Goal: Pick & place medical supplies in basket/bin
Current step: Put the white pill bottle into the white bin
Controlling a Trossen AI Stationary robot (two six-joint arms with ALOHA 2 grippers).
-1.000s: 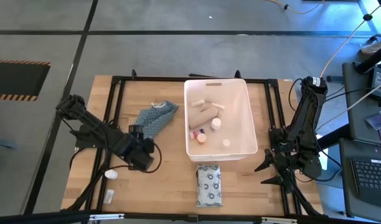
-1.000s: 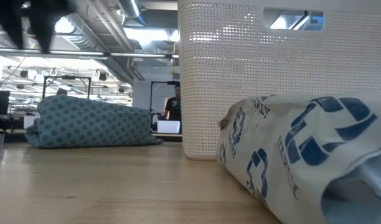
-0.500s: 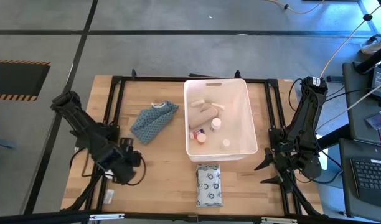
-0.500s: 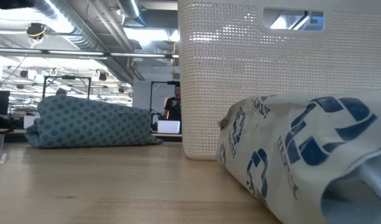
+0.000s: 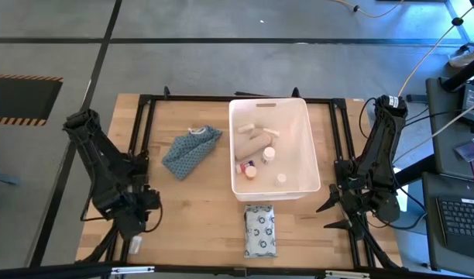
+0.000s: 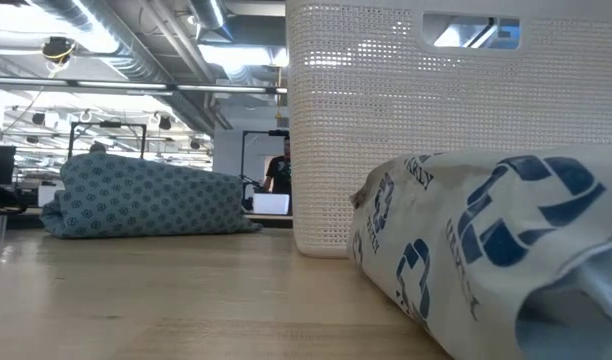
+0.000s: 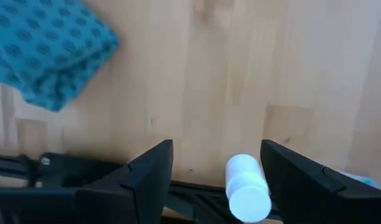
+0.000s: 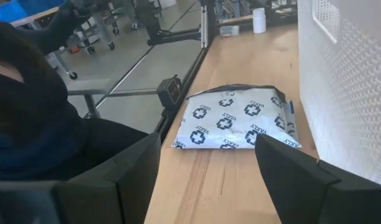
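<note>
While my left gripper (image 7: 215, 180) hangs at the table's (image 5: 206, 209) near left corner, fingers apart around nothing, a white pill bottle (image 7: 246, 188) lies between them, by the black frame rail (image 7: 72, 168). Bare wood runs from there to the blue patterned cloth (image 5: 189, 151) and the white tub (image 5: 307, 182). My right gripper (image 8: 206, 177) waits open at the right edge. Before the tub lies the cross-printed soft pack (image 8: 237, 124), its lettering large enough for me to read.

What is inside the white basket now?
The white basket holds a beige bandage roll, a red-capped bottle and small white bottles. Anything beneath the roll is hidden.
</note>
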